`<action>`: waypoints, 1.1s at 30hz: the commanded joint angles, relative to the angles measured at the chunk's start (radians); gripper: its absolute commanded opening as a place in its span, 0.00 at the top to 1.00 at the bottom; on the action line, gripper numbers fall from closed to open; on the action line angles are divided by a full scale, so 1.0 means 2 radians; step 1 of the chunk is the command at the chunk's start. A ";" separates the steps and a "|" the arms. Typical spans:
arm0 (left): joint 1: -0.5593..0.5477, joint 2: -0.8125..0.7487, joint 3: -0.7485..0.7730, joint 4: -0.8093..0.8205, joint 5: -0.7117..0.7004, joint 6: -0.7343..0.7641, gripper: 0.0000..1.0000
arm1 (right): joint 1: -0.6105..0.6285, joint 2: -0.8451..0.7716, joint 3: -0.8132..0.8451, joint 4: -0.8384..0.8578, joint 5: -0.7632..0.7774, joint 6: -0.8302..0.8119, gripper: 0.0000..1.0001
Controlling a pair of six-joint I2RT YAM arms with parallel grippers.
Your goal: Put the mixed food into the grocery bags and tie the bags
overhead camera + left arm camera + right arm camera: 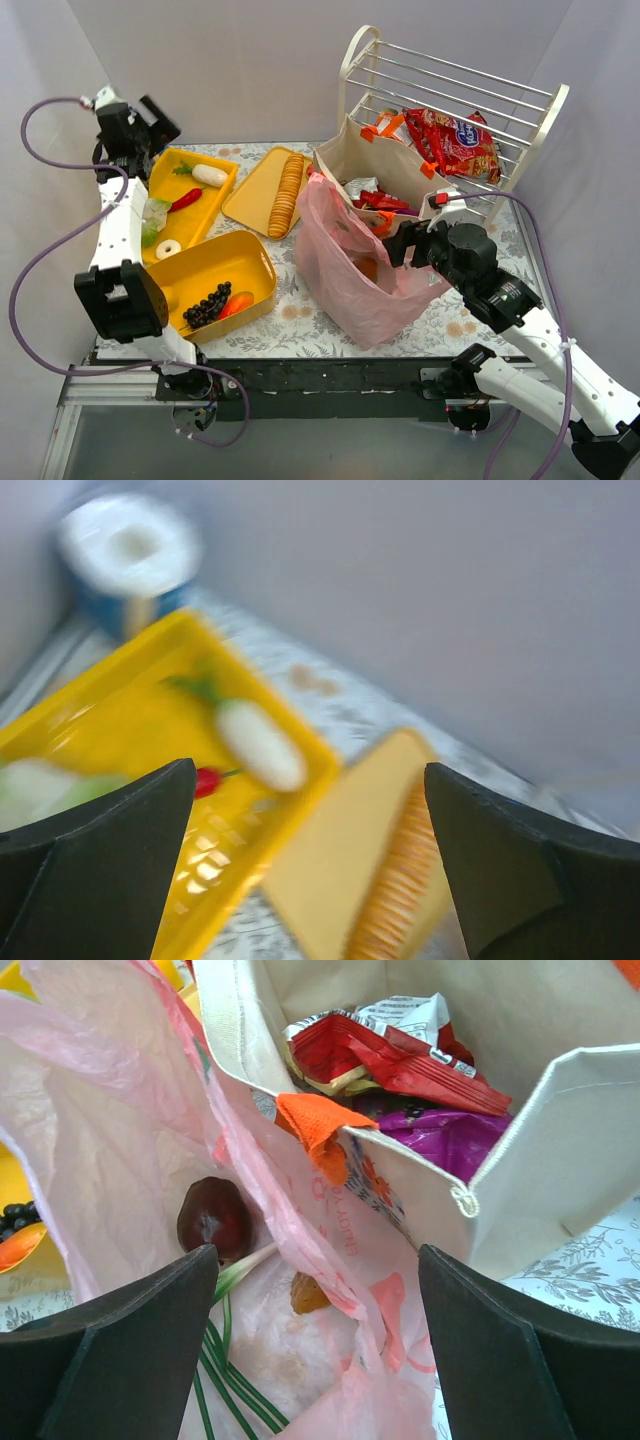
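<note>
Hovering at the far-left corner, the left gripper [158,118] hangs spread and empty above the yellow trays [215,265], where food lies unpacked. Mid-bench, the pink bag [345,290] holds a dark red fruit [213,1218]. The right gripper [318,1260], released over its mouth, could snag the thin film or the beige tote [370,165] pressed against it.

**Your tally around the pink bag**

You've got two bags: the pink bag [350,290] and, just behind it, one beige tote [375,160]. Left of it sit three yellow trays: far tray [205,215], flat tray [250,190], near tray [215,262]. Across them you have one white radish [210,175], one red chilli [185,200], one white ring [168,248], one grape bunch [205,305] and one cracker row [288,195]. Behind it are three snack packets: upper red packet [460,140], lower red packet [390,1055], purple packet [450,1135]. Inside it: one dark red fruit [215,1220], one clump of green stalks [225,1370].
</note>
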 commanded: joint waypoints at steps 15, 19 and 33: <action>0.119 0.164 -0.071 -0.032 -0.245 -0.014 0.02 | -0.002 0.033 0.007 0.019 -0.048 0.005 0.12; 0.125 0.190 -0.068 -0.052 -0.208 -0.011 0.02 | -0.002 0.044 0.016 0.017 -0.052 0.006 0.13; 0.123 0.197 -0.091 -0.052 -0.138 -0.006 0.54 | -0.001 0.035 0.005 0.036 -0.064 0.019 0.14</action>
